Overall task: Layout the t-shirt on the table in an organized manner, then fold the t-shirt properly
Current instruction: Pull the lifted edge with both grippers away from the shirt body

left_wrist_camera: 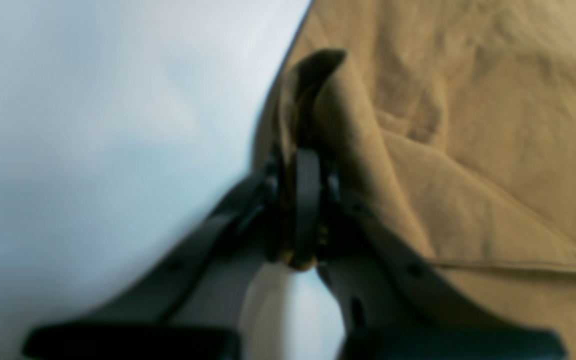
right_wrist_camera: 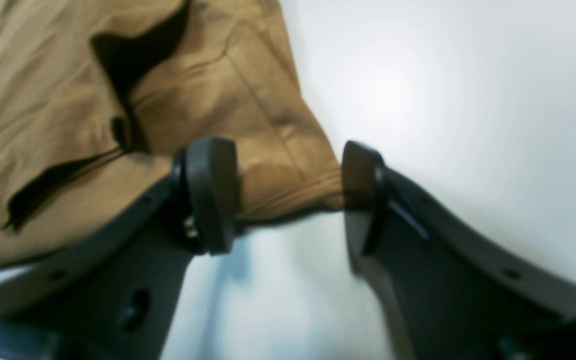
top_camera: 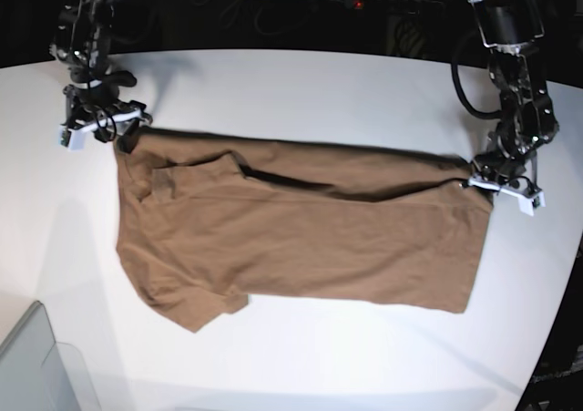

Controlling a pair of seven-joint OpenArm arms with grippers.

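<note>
Although the shirt (top_camera: 301, 233) lies spread across the table (top_camera: 301, 92), its far long edge is folded over toward the middle, with a dark gap under the flap; layout is judged unfinished.

Tool state:
- Left gripper (left_wrist_camera: 300, 200): jaws together, clamped on a pinch of shirt edge. The cloth rises in a narrow ridge from the pads and drapes away in soft creases.
- Right gripper (right_wrist_camera: 288, 195): jaws apart, straddling a hemmed corner of the shirt that reaches onto the table. A dark pad (right_wrist_camera: 213, 192) sits against the cloth on one side; the other stands at the hem's end. Nothing is clamped.

Handling properties (judged):
- Soft, light, fully limp. It holds no shape and sags between grip points.
- Not fragile. The smooth tabletop likely lets it slide when pulled.
- One-sided pulling will skew the whole garment.

Grip points:
- Take hems and corners, where the stitched edge is thicker and less likely to slip.
- Hold two corners of one edge and tension evenly.
</note>
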